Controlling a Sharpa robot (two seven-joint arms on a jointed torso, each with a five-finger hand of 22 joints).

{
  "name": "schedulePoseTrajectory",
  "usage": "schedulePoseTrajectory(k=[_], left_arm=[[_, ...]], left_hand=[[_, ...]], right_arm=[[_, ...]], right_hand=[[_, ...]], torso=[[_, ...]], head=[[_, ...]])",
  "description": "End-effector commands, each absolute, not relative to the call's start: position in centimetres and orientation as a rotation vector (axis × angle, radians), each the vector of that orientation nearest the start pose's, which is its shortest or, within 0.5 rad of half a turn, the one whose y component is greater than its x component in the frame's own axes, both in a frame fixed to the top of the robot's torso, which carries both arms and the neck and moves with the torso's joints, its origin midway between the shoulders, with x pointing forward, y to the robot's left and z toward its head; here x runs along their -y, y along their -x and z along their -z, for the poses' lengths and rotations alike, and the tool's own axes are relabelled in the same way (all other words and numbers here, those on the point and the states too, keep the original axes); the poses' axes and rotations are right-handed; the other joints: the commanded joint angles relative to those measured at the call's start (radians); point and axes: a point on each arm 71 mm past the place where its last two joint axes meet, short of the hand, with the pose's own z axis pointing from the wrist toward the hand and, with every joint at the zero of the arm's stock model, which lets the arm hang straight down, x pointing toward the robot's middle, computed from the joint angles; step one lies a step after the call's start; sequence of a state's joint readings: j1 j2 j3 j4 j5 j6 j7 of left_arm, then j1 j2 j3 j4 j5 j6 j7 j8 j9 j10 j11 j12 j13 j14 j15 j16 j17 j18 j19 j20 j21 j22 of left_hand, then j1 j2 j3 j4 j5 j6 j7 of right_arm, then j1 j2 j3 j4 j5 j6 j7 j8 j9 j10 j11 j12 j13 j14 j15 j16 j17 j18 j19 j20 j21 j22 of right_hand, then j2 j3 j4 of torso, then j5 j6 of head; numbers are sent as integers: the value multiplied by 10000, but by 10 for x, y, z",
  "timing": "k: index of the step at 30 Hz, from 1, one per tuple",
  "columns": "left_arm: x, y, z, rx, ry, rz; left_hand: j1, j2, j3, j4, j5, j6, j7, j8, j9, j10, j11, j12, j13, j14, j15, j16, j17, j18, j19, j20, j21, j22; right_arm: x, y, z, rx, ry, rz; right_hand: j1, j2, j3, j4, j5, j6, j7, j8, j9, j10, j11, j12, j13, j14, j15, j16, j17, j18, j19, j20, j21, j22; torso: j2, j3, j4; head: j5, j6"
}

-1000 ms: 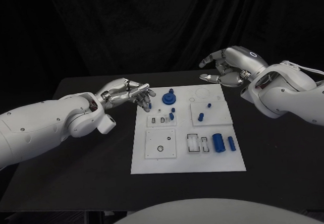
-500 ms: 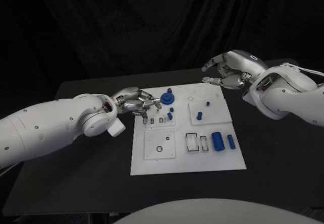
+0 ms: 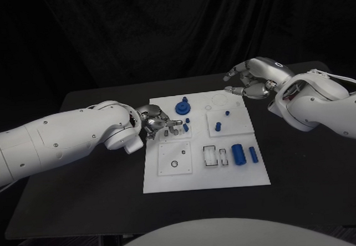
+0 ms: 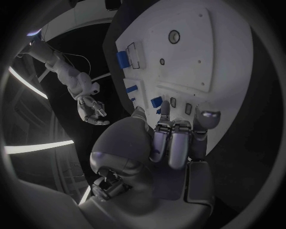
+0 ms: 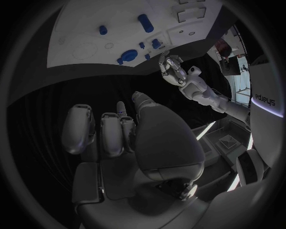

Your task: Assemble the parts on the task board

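the task board (image 3: 205, 177) is a white plate in the middle of the black tabletop (image 3: 78, 200). at its near right, about 4 o'clock from the board centre, a large blue cylinder (image 3: 239, 155) lies flat, and a thinner blue pin (image 3: 253, 155) lies just beside it on the right. farther, at about 1 o'clock, a small blue peg (image 3: 219, 126) stands on a raised white square.

the left hand (image 3: 156, 124) is low over the left edge of the board, at about 10 o'clock from the centre. its fingers (image 4: 171, 143) are curled downward next to a row of small slots, and one small blue part (image 4: 157, 102) is just beside the fingertips. i cannot tell if the fingers grasp it or only touch it.

at the far side, about 11 o'clock, a blue round part with a knob (image 3: 184, 107) stands on the board. the right hand (image 3: 252, 78) hovers above the far right corner, at about 1 o'clock, with fingers half curled and apart, grasping nothing.
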State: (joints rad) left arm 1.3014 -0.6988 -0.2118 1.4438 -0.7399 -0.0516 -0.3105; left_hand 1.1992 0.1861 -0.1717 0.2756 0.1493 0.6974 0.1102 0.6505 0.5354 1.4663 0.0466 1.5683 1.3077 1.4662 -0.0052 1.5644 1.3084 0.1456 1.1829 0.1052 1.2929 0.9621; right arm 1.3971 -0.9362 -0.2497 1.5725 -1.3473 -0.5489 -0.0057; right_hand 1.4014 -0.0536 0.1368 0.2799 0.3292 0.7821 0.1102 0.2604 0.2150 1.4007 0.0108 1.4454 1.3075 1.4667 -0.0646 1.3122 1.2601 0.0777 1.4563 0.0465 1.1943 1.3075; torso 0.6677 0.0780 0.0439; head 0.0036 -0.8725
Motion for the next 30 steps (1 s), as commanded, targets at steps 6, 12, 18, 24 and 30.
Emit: schedulePoseTrajectory(k=[6,12,18,24,30], left_arm=[[-153,-483,231,-23181,3375,5816],[-150,-483,232,-23292,3382,5545],[-144,-484,232,-23376,3293,5476],[-136,-484,231,-23271,3182,5702],[-129,-486,231,-23170,3099,5870]], left_hand=[[-50,-154,-17,-59,54,433,-151,127,512,1045,-209,25,2631,1046,-195,64,2624,-227,359,-166,262,494],[-219,-181,-36,-15,-9,535,-222,171,850,1045,-281,25,2631,1046,-271,64,2624,-266,531,-244,357,704],[-466,-154,-31,29,-46,577,-313,204,1416,1045,-381,25,2631,1046,-378,64,2624,-583,1556,-354,1089,2215],[-564,-149,-31,41,-22,579,-340,188,1647,1045,-415,25,2631,1046,-415,64,2624,-615,1678,-392,1187,2393],[-668,-147,-49,67,-9,576,-357,173,1823,1045,-435,25,2631,1046,-437,64,2624,-622,1717,-417,1216,2447]], right_arm=[[238,-482,155,-15470,1122,-6196],[238,-481,157,-15708,1084,-6113],[239,-481,158,-15862,1042,-5996],[239,-482,159,-15940,1036,-5937],[240,-483,159,-15897,1104,-5914]], right_hand=[[136,25,63,2,86,64,60,44,4,-9,51,0,286,330,100,-78,-59,-39,-13,48,-107,1654],[153,30,74,1,109,71,67,43,2,-29,65,-16,259,323,110,-101,-84,-32,-25,55,-146,1643],[174,37,88,-2,135,86,75,44,0,-47,82,-31,236,317,123,-122,-106,-25,-37,65,-184,1633],[198,39,101,-7,164,110,81,50,0,-64,102,-46,214,311,138,-141,-126,-23,-42,76,-197,1629],[210,41,108,-8,180,121,86,52,0,-102,113,-75,163,305,147,-161,-148,-15,-57,83,-246,1617]], torso=[[-29,110,-12],[-8,157,-74],[-12,115,-39],[-53,100,-17],[-61,88,-14]], head=[[-21,-1],[73,-1],[86,-1],[91,-1],[95,-1]])
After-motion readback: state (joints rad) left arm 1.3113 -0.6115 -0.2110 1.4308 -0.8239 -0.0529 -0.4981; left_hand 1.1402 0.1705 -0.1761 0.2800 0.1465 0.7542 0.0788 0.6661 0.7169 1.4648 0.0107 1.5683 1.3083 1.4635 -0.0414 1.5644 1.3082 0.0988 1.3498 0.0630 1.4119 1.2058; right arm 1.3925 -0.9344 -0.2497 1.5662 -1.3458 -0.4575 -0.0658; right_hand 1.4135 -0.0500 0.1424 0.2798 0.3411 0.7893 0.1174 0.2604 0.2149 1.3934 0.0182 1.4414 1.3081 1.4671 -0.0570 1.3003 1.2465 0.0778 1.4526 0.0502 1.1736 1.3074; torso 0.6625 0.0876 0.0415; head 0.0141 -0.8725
